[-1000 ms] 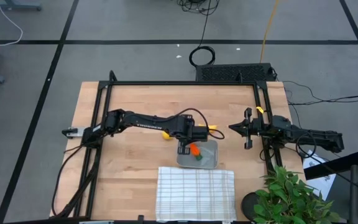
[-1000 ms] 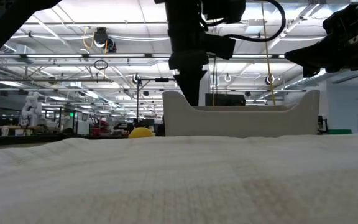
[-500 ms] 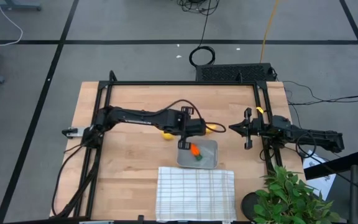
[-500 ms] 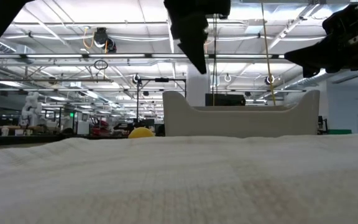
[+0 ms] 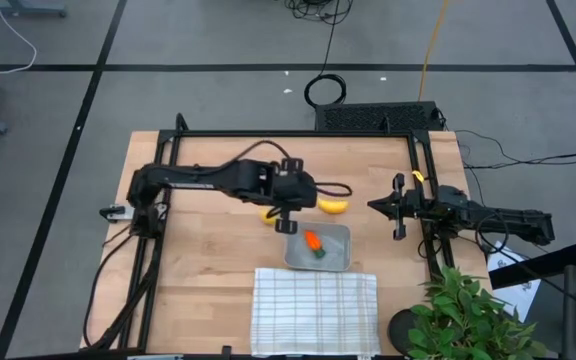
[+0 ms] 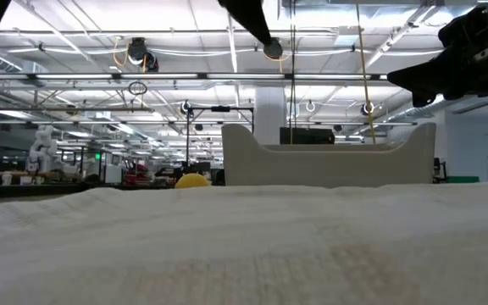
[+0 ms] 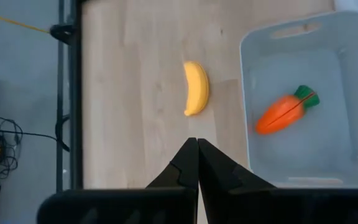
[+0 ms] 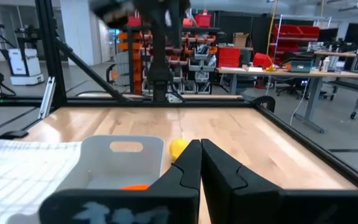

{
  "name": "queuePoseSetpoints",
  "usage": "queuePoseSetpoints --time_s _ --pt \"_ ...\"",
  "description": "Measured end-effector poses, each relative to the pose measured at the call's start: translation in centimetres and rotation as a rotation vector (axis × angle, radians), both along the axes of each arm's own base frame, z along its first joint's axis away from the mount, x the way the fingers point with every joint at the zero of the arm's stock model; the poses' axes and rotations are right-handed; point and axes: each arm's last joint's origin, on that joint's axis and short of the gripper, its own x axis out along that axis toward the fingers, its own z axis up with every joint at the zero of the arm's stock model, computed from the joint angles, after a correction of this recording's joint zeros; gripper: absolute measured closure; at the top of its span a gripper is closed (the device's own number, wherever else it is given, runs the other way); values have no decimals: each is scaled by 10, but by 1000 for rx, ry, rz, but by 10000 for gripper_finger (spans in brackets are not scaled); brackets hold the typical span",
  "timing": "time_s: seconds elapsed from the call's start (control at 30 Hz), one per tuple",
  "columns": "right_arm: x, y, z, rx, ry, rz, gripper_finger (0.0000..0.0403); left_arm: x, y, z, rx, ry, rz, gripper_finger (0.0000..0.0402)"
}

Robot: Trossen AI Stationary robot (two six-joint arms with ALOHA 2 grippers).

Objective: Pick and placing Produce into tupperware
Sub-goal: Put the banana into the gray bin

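The orange carrot with green top (image 7: 284,112) lies inside the grey tupperware (image 5: 336,258), also seen in the left wrist view as the tupperware (image 7: 347,56). Beyond the tupperware's far edge, the yellow banana (image 5: 333,206) rests on the wooden table, and the lemon (image 5: 268,215) sits near the tupperware's far left corner. My left gripper (image 5: 290,224) hangs shut and empty high above that corner, between lemon and banana; its tips (image 7: 197,142) point down. My right gripper (image 5: 373,207) waits shut to the right of the banana.
A white checked cloth (image 5: 315,297) lies on the near side of the tupperware and fills the low view's foreground. A black frame (image 5: 298,134) borders the table's far, left and right sides. A potted plant (image 5: 468,315) stands at the near right corner.
My left gripper has risen from down inside the tupperware to well above it. The carrot has stayed lying in the tupperware.
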Motion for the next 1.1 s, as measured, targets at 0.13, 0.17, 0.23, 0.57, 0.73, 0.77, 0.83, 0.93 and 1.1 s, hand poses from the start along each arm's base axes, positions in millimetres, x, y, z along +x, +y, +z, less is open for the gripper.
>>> queuePoseSetpoints --time_s 0.13,0.17,0.23,0.57,0.73,0.77,0.83,0.93,1.1 --pt "0 0 0 0 1 0 403 -20 1 16 -7 -73 8 400" --pt "1 0 0 0 0 0 403 -27 2 21 -8 -102 8 400" --pt "1 0 0 0 2 0 403 -40 2 22 -13 -142 11 401" --pt "1 0 0 1 1 0 403 -84 0 -21 -195 -385 -62 401" --pt "1 0 0 6 1 0 403 -96 -1 -53 -203 -437 -90 401" --pt "1 0 0 6 1 0 403 -102 -1 -58 -199 -449 -95 401" --pt "1 0 0 7 1 0 403 -113 2 -64 -189 -498 -104 401" --pt "1 0 0 31 -4 1 403 -136 12 -73 -203 -570 -114 401" --pt "1 0 1 32 -7 1 403 -170 28 -83 -264 -746 -109 401"
